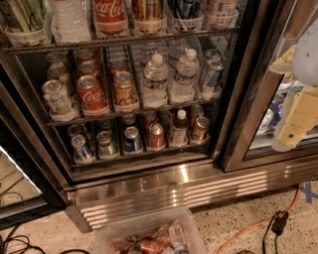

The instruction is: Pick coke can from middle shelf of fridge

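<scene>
The coke can (91,94), red with white script and a silver top, stands upright at the front of its lane on the middle shelf (164,106) of the fridge (237,94). More red cans stand behind it. A copper-orange can (124,89) is right next to it, and a silver can (57,97) is on its left. My gripper (292,124), pale cream, hangs at the right edge of the view in front of the glass door (266,99). It is well to the right of the coke can and touches nothing.
Water bottles (155,79) and a blue-silver can (211,74) fill the shelf's right lanes. A Coca-Cola can (110,15) stands on the rack above; cans and small bottles on the rack below. A clear bin (149,237) of cans and an orange cable (248,227) lie on the floor by the steel grille (198,191).
</scene>
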Robot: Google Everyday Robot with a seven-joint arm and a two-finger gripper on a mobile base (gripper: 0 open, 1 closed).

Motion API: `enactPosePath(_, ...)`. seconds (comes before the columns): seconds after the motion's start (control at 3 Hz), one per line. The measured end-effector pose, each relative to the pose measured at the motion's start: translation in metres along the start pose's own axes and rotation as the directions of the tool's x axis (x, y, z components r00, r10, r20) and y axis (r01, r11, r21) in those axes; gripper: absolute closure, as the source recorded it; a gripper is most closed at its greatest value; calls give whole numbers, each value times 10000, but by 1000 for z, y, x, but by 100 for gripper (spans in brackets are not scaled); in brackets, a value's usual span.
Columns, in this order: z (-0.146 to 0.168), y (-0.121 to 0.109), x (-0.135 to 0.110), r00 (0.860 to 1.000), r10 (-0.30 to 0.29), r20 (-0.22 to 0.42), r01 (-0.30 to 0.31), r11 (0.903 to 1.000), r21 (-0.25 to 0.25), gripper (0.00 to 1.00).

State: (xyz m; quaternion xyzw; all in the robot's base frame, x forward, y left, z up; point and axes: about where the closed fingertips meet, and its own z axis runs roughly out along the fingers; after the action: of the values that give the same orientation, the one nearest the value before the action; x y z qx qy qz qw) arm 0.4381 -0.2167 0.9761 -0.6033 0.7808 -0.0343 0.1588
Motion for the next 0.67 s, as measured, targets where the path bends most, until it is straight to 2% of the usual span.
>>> enactPosePath(0.33, 0, 0, 0, 10000, 0, 1, 0, 10000, 0, 0)
enactPosePath(0.67, 4, -2, -5, 9995, -47, 307, 44, 9999, 97, 0)
